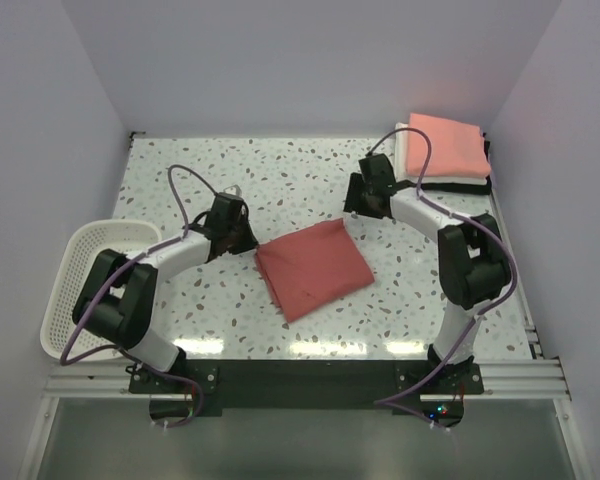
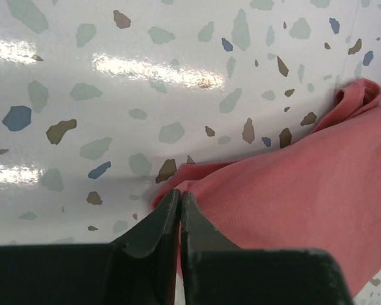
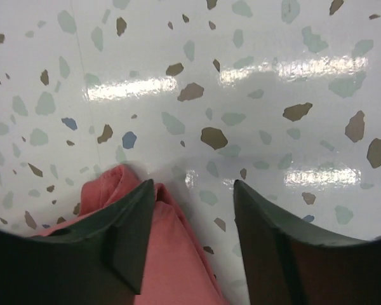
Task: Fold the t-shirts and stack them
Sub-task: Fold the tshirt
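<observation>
The overhead view alone gives the whole layout. The brick-red t-shirt (image 1: 312, 268) is seen folded into a rough rectangle, lying askew at the middle of the bench (image 1: 280, 170) between the two arms. Only there is the stack (image 1: 442, 160) at the far right corner seen: a salmon-pink t-shirt (image 1: 448, 142) on top, a white t-shirt (image 1: 404, 152) under it, and the edge of a black t-shirt (image 1: 480, 186) at the bottom. A white mesh basket (image 1: 72, 265) is placed at the bench's left edge, beside the left arm.

The grips are settled by the wrist views. The left end effector (image 2: 180, 200) is shown clenched, its fingers pressed together with the tips at a corner of the brick-red t-shirt; whether cloth is pinched between them cannot be told. The right end effector (image 3: 193, 190) is shown released, with bare bench visible between its fingers. One finger is held over a bunched corner of the same shirt, the other over bare surface.

The bench top is a glossy white terrazzo flecked with grey-green, brown and blue, and bright strips of light are reflected in it. It is enclosed by plain pale walls on three sides.
</observation>
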`<act>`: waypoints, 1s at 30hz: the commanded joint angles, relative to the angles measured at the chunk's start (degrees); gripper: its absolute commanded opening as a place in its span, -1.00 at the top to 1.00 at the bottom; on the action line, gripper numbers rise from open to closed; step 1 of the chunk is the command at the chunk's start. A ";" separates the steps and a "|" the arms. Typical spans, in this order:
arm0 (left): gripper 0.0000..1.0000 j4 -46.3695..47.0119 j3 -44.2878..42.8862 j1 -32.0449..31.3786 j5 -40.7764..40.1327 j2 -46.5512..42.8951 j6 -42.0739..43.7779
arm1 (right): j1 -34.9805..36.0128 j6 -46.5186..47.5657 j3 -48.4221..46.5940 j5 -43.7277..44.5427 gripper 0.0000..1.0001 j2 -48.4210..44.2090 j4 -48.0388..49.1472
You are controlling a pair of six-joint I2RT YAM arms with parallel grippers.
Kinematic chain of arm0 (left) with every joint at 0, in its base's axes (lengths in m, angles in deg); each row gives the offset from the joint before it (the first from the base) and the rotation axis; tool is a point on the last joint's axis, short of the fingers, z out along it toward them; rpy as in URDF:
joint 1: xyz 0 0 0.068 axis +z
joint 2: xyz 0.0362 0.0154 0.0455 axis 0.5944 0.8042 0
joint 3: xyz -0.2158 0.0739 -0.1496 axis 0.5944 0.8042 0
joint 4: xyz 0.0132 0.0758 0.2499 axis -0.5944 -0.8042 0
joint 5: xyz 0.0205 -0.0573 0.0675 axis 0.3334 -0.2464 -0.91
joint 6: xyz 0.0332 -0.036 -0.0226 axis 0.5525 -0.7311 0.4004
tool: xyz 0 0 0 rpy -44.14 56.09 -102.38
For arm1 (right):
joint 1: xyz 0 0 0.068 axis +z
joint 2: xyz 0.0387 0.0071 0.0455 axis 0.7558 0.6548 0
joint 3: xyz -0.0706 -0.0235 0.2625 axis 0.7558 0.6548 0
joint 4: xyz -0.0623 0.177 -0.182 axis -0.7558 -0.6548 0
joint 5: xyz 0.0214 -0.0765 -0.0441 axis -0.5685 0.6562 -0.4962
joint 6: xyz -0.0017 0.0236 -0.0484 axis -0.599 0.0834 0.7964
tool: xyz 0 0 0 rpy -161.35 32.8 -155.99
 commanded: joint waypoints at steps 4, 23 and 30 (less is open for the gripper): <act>0.33 0.78 0.92 2.30 0.82 -3.65 2.12 | -0.34 2.54 -4.19 0.60 -0.26 -5.32 -2.08; 0.85 12.44 -5.41 -16.84 10.47 -0.16 -0.33 | 1.77 -2.56 4.96 -19.08 0.40 -4.02 11.10; 0.92 19.32 -4.97 -21.33 13.30 9.94 -0.33 | 1.68 -2.56 -0.22 -19.80 0.43 3.89 9.79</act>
